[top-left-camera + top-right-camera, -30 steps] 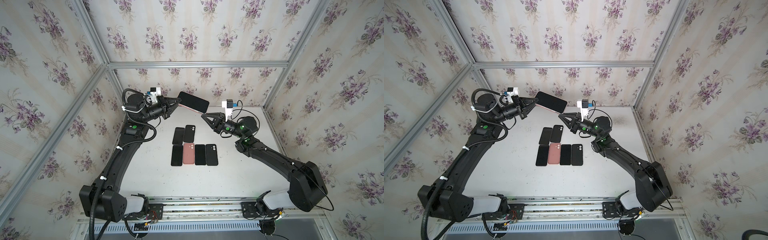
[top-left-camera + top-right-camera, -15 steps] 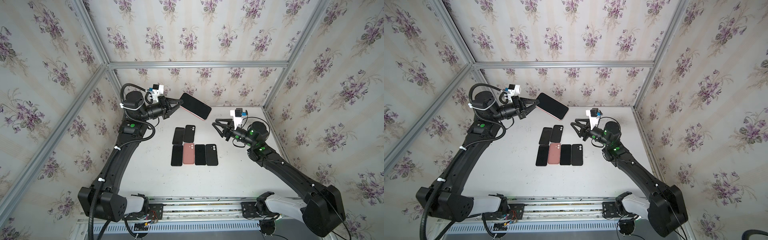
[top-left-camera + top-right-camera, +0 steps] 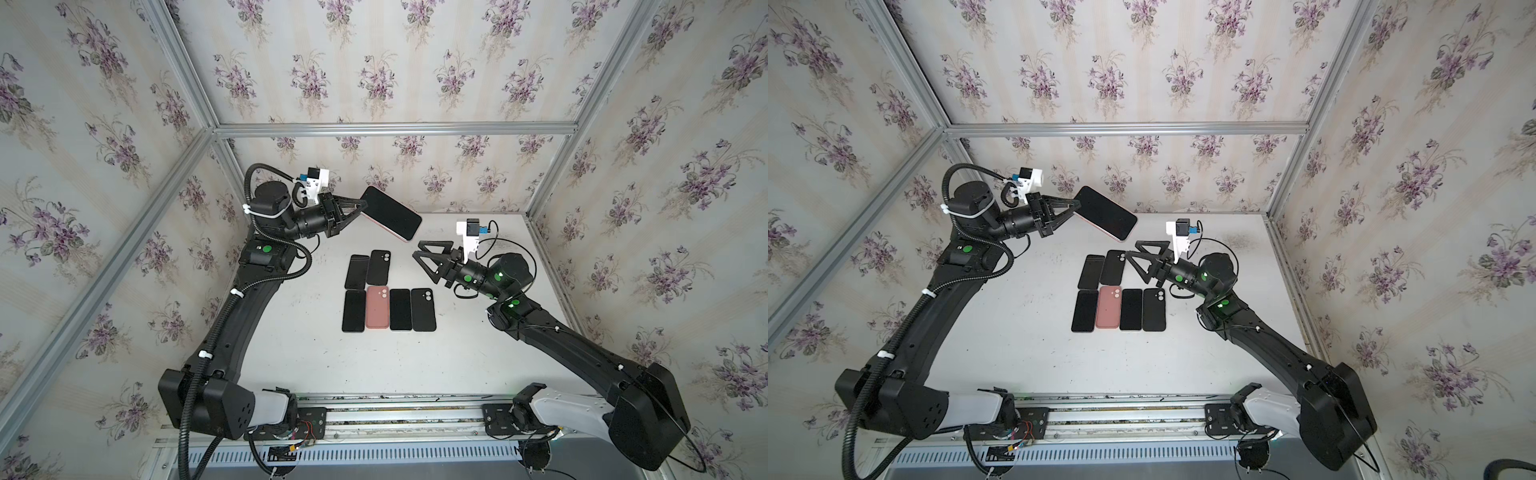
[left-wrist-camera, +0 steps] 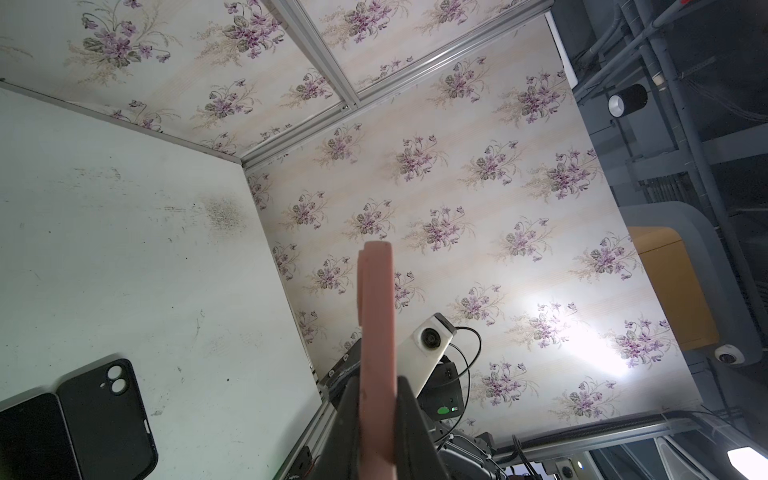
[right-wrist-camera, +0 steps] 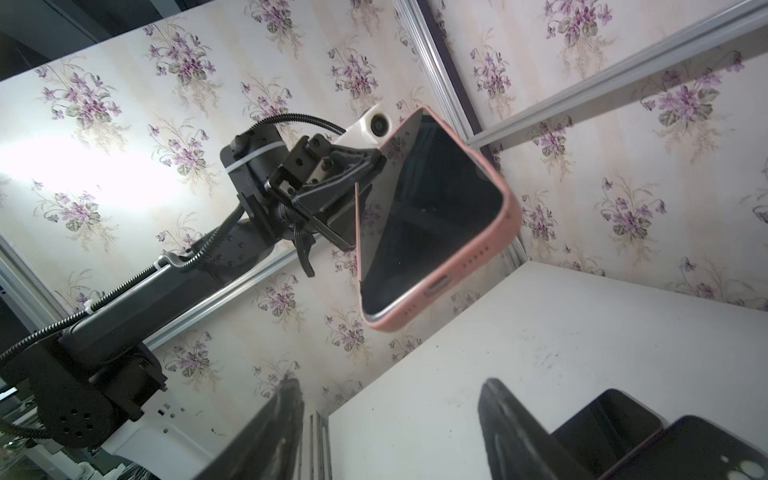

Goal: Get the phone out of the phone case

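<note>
- Top views both show the left gripper (image 3: 362,210) clamped on the phone (image 3: 390,212), aloft at 12 o'clock over the table (image 3: 311,353).
- The case (image 5: 478,257) wraps it; that clamp should hold firm.
- At its 4 o'clock the right gripper (image 3: 417,248) gapes empty; best peel a free case corner.

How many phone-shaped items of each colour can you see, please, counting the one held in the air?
Pink: 2, the pink-cased phone in the left claw and a pink case back up on the table.
Black: 5, the far pair and the near three, all lying flat.
Total: 7.
</note>
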Available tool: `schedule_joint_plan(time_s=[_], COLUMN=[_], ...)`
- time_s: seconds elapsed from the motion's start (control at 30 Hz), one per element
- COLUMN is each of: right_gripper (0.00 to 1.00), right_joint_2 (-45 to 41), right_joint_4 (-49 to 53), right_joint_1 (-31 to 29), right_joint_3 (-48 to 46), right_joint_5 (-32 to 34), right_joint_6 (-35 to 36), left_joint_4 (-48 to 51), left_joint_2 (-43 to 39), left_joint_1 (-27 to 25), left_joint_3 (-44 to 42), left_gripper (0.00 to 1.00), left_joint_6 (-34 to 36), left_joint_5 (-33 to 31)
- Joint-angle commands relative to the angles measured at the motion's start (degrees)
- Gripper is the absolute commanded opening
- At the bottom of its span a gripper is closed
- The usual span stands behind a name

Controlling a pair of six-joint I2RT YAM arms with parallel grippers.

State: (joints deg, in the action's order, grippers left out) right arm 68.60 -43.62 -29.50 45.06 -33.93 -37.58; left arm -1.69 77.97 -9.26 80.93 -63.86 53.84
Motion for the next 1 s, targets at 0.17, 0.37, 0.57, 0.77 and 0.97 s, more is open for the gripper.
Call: schedule_joint_plan(time_s=[0.17, 0.37, 0.57, 0.77, 0.97], right_gripper=[0.69, 0.67, 0.65, 0.61, 0.58], right_joint_2=[3.8, 4.3, 4.6, 4.3, 3.3], right_joint_4=[-7.5, -7.4, -6.2, -3.7, 3.6], right_joint_1=[-0.3, -0.3, -0.3, -0.4, -3.4], right_joint_3=[2.0, 1.9, 1.5, 1.0, 1.4], right_joint_5=[3.0, 3.9, 4.0, 4.7, 7.5], right_joint_6=[-4.1, -3.9, -3.3, -1.1, 6.1], left_joint_4=[-3.6, -4.6, -8.1, -10.9, -16.5], left_joint_2=[-1.2, -1.8, -1.9, -1.3, -0.4], left_joint_1=[-0.2, -0.6, -0.7, -0.8, -1.8], left_joint_3=[-1.0, -1.7, -3.0, -3.4, -4.1], left_gripper=[0.00, 0.00, 0.00, 0.00, 0.00], left_joint_6=[-1.3, -2.1, -5.0, -8.9, -15.3], left_joint_5=[0.6, 0.7, 0.7, 0.7, 0.9])
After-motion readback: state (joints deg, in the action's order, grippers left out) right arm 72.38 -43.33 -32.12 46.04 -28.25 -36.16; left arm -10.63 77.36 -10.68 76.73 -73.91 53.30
